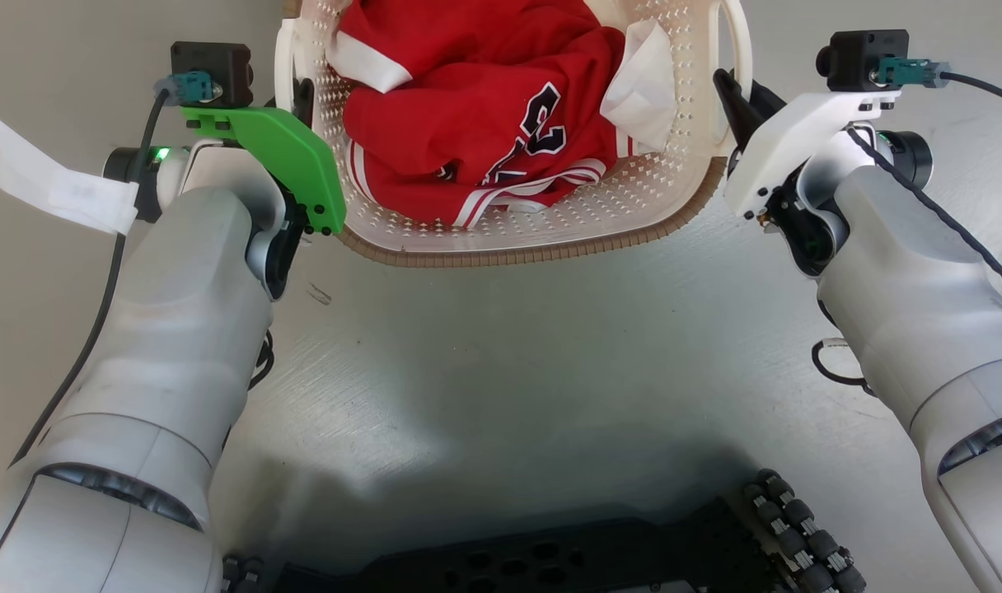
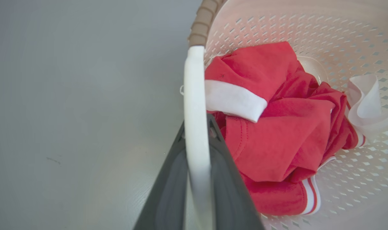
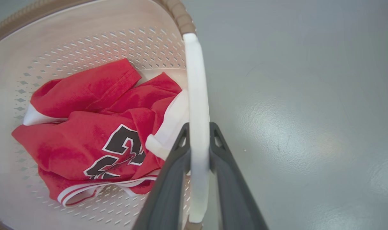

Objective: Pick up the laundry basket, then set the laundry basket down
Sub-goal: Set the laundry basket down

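A cream perforated plastic laundry basket with brown woven-look rim, holding red clothing, was between the arms. The left gripper clamped its left white handle, and the right gripper clamped its right white handle.

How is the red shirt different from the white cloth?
The red shirt is big and has black print; the white cloth is small and plain. The shirt fills the middle of the basket; the cloth sits against its right wall. Both lie crumpled.
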You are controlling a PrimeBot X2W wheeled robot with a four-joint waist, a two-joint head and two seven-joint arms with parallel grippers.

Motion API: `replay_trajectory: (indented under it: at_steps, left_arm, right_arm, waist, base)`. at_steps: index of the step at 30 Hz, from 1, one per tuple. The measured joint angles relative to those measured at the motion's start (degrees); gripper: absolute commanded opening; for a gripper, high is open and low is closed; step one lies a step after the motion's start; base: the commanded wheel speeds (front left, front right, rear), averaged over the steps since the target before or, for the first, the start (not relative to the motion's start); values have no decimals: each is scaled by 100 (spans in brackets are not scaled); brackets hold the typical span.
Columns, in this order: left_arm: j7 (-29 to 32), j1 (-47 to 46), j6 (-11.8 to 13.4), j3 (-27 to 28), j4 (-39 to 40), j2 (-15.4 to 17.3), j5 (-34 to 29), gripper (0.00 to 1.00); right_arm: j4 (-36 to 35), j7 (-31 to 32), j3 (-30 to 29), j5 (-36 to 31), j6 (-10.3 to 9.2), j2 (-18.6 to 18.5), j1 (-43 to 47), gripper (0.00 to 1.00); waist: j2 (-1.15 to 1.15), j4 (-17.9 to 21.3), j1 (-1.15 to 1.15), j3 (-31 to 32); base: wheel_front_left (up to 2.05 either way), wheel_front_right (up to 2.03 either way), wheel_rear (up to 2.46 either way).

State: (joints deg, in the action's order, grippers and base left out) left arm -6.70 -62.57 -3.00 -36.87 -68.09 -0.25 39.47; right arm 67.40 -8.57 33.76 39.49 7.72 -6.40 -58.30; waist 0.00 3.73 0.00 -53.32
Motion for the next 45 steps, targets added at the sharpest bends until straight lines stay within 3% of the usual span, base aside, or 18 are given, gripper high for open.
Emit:
replay_trajectory:
  at_steps: [18, 19, 20, 21, 25, 45]
  left_arm:
    - [-49, -62, -51, 11, -133, -48, 2, 0]
    - [-82, -70, -48, 23, -147, -48, 2, 0]
    - [-96, -88, -44, 26, -188, -16, 2, 26]
    - [-127, -94, -31, 21, -205, 36, 0, 100]
    - [-125, -101, -27, 25, -290, 222, 0, 100]
    - [-420, -80, -186, -105, -300, 191, 0, 100]
  right_arm:
    - [82, 3, 62, 52, 34, 10, -65, 0]
    - [48, 2, 78, 69, 33, 19, -68, 16]
    - [-93, 16, 160, 164, 15, 65, -67, 86]
    - [-159, 29, 198, 196, -10, 71, -67, 100]
    - [-318, 54, 328, 226, -23, 56, -67, 100]
    - [-589, -220, 519, 413, -23, -126, 147, 100]
  waist:
    - [0, -28, 0, 5]
    - [0, -32, 0, 6]
    - [0, -42, 0, 7]
    - [0, -47, 0, 7]
    - [0, -57, 0, 7]
    - [0, -79, 0, 335]
  base:
    - [0, 0, 0]
    - [0, 0, 0]
    - [0, 0, 0]
    - [0, 0, 0]
    - [0, 0, 0]
    - [0, 0, 0]
